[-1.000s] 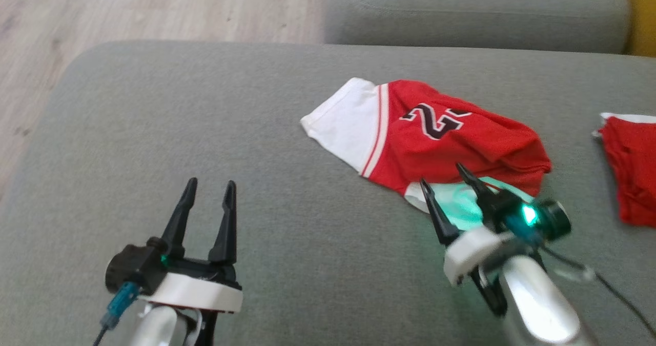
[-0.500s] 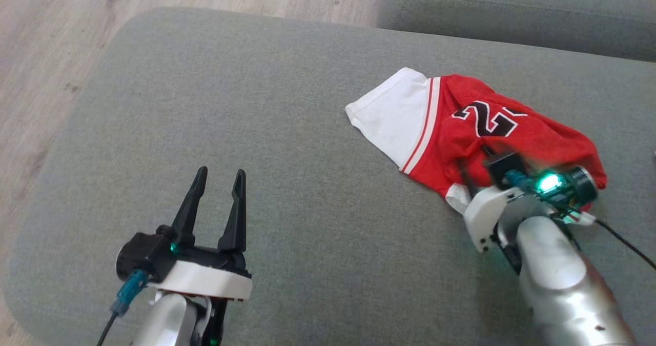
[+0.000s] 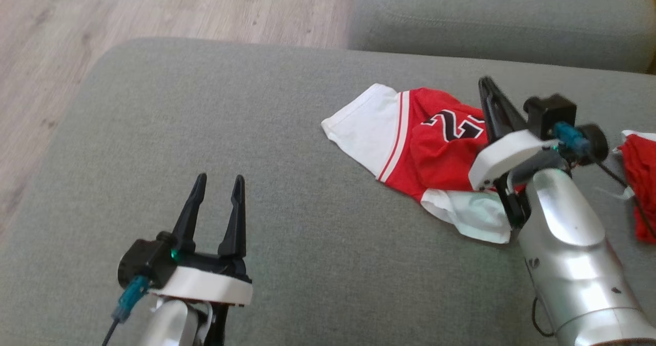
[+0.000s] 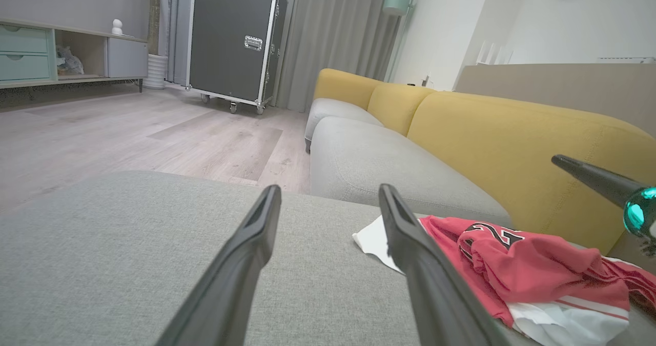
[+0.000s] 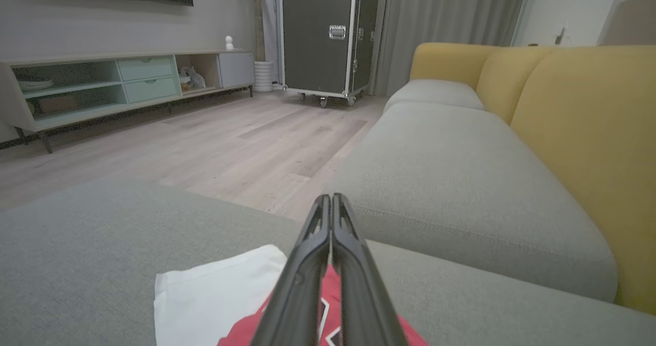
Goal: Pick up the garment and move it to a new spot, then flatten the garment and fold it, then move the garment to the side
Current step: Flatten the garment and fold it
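Garment [image 3: 435, 151], red-white, crumpled on sofa [image 3: 256, 130] cushion, directly beneath right tool [image 3: 487, 87]. Right tool fingers pressed together, tips raised clear of cloth, nothing pinched. Left tool [image 3: 219, 182] spread, empty, over bare cushion; garment ahead of it, off to its right.

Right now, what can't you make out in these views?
Head view: the jersey's number, second digit hidden by a fold and the right tool.
Head view: the other red garment, cut off by the right edge.
Right wrist view: jersey's print, behind the tool's shut fingers.
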